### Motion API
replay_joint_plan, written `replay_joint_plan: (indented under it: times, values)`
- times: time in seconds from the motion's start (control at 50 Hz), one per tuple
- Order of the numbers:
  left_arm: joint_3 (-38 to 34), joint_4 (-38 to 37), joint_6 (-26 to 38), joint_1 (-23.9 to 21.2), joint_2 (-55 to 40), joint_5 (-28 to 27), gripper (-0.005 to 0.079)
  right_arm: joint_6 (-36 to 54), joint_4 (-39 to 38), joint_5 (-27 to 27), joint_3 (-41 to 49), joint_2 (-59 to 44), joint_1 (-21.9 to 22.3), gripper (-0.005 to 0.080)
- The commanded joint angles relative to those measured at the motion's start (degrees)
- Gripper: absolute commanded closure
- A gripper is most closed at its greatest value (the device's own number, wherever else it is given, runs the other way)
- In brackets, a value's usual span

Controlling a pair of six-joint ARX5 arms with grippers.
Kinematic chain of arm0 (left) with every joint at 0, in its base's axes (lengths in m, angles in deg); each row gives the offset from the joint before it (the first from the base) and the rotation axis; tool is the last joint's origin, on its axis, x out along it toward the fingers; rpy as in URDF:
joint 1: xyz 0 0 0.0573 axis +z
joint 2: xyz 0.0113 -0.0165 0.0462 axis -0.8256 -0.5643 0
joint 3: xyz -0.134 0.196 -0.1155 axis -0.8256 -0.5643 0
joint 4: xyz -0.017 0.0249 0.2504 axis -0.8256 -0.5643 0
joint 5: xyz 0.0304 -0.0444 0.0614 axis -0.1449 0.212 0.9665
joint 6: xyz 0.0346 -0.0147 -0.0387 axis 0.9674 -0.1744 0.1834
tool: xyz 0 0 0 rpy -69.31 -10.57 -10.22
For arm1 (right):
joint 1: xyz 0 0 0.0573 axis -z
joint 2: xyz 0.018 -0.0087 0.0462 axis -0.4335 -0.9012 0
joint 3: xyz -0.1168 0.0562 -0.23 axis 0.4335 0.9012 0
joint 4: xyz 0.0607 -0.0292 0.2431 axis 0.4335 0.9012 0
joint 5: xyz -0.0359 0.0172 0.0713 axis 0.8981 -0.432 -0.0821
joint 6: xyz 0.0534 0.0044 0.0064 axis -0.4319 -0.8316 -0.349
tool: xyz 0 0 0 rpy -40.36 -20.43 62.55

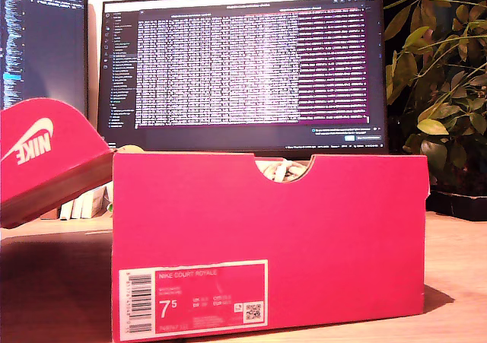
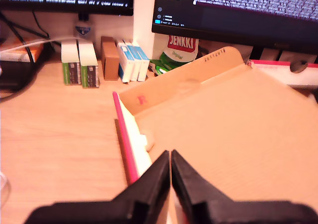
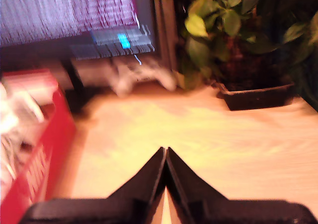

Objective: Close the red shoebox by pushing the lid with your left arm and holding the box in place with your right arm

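In the exterior view your red shoebox (image 1: 270, 244) fills the desk front, its lid (image 1: 46, 160) tilted open at that view's left; the label (image 1: 194, 301) reads "NIKE COURT ROYALE", 7.5. My first gripper (image 2: 170, 157), pinched together, overhangs the lid's edge. My second gripper (image 3: 165, 153), fingers together, sits above bare wood just beside the box

my first gripper (image 2: 170, 157) and my second gripper (image 3: 165, 152), matte black, tapered wedge-shaped jaws

light: warm, dim, monitor (image 1: 243, 65) glow behind | shadow: dark beside shoebox (image 1: 270, 244) on desk (image 1: 456, 282) | blur: second wrist view smeared; others sharp
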Motion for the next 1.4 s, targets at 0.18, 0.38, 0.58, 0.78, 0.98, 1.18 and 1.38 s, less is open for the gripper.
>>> replay_joint_plan:
  times: [0.18, 0.38, 0.58, 0.78, 0.98, 1.18, 1.38]
  values:
    - [2.2, 1.7, -8.4, -0.3, 0.2, -1.1, 0.0761, -17.3, -7.5, -2.5, 0.5, 0.4, -0.3, 0.0764]
    - [7.0, 0.9, -13.2, -0.3, -0.8, -3.4, 0.0762, -18.3, -4.2, -6.5, -4.7, -0.7, -0.3, 0.0764]
    - [10.4, -0.7, -14.4, -0.2, -7.3, -6.2, 0.0761, -13.6, 1.2, -8.2, -11.6, -7.7, -0.3, 0.0765]
    - [14.1, -1.2, -14.1, 0.4, -16.9, -8.3, 0.0762, -5.6, 5.5, -9.4, -21.2, -21.6, -0.3, 0.0764]
    - [20.3, -7.1, -9.3, 4.6, -25.7, -6.1, 0.0762, 1.0, 8.4, -11.1, -31.1, -37.5, -0.3, 0.0764]
    - [25.6, -15.2, -6.2, 10.6, -33.4, -10.6, 0.0761, 6.0, 8.9, -15.6, -36.5, -51.3, -0.4, 0.0764]
    - [30.6, -24.1, 1.2, 14.4, -41.6, -15.5, 0.0762, 10.4, 7.5, -16.8, -38.6, -62.2, -2.8, 0.0764]
